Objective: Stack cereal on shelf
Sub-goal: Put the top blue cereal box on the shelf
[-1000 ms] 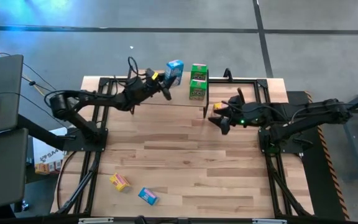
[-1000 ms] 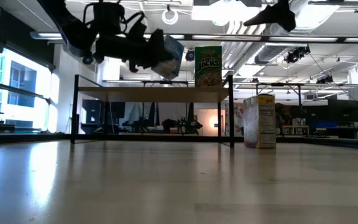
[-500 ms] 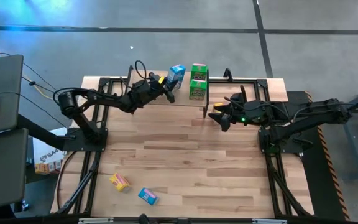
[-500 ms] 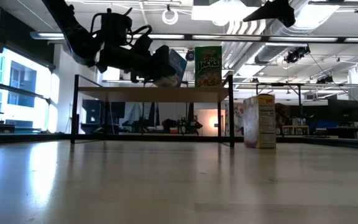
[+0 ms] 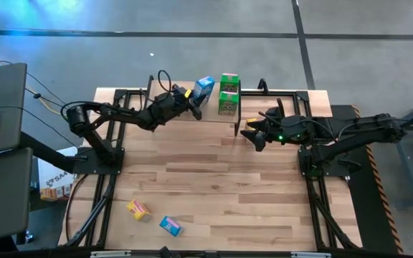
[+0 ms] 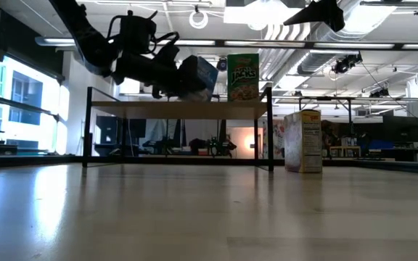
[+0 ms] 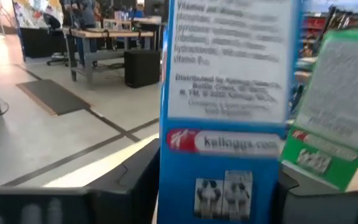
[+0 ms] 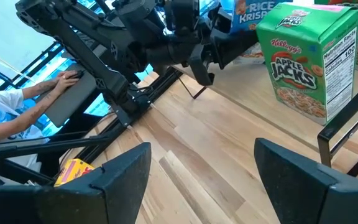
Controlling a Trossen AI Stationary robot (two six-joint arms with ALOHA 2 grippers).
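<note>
A blue cereal box (image 7: 225,112) stands on the light wood shelf (image 6: 144,109), just left of two green boxes (image 5: 228,93). It tips a little toward them. My left gripper (image 5: 194,106) reaches level over the shelf from its left. The fingers flank the box's lower part closely, and I cannot make out a gap or a touch. My right gripper (image 8: 213,186) hangs open and holds nothing, above the table right of the shelf. A yellow box (image 6: 303,141) stands on the table just below it.
A yellow-red box (image 5: 138,209) and a blue box (image 5: 171,226) lie near the table's front left. Black frame rails (image 5: 113,165) run along both table sides. A person's hand (image 8: 61,79) rests at a desk beyond the left edge.
My left gripper has come down toward the shelf and a little toward the green boxes, carrying the blue box. The box was lifted clear above the shelf; now its bottom is on the shelf top beside the green boxes.
</note>
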